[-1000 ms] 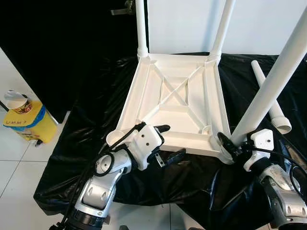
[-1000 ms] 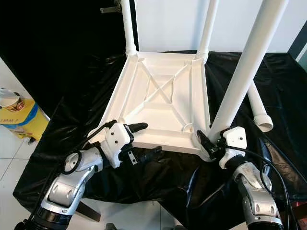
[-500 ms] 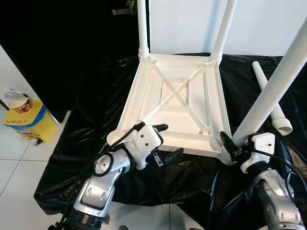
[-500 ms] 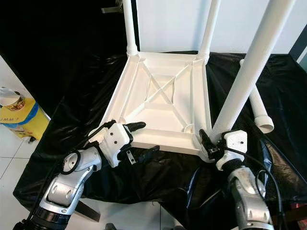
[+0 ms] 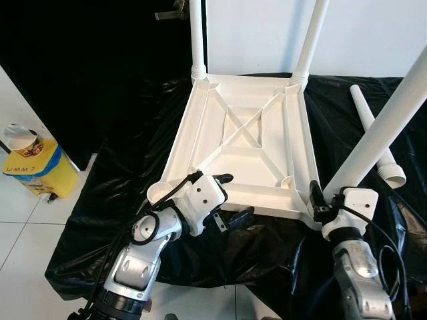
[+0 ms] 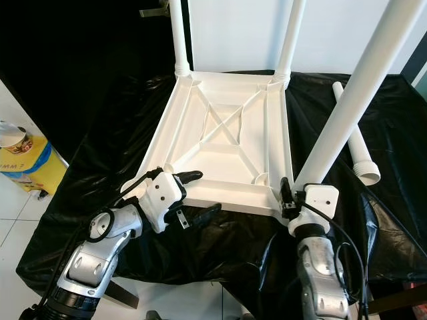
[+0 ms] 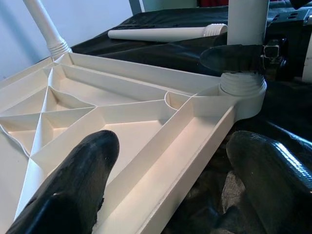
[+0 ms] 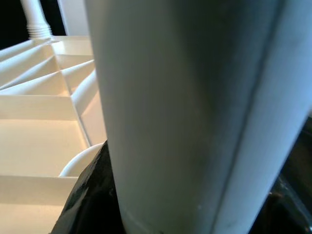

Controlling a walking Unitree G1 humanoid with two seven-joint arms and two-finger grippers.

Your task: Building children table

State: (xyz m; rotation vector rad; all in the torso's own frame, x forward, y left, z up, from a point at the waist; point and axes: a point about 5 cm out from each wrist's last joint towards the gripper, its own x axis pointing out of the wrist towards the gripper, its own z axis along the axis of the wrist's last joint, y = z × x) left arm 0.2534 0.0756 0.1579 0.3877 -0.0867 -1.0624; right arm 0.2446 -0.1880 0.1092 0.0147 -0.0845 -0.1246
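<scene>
The upturned white table (image 5: 247, 143) lies on black sheeting (image 5: 120, 220). The left gripper (image 5: 230, 197) straddles its near rail, fingers spread, one above and one below. At four o'clock the right gripper (image 6: 285, 197) pinches the near-right leg (image 6: 347, 100) at its base. The left wrist view reveals that leg's threaded collar (image 7: 242, 83); a loose leg (image 5: 373, 137) lies at three o'clock.

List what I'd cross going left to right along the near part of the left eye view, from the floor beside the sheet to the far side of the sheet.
yellow container → left gripper on the tabletop's near edge → right gripper around the near right leg → loose leg lying on the black sheet.
</scene>
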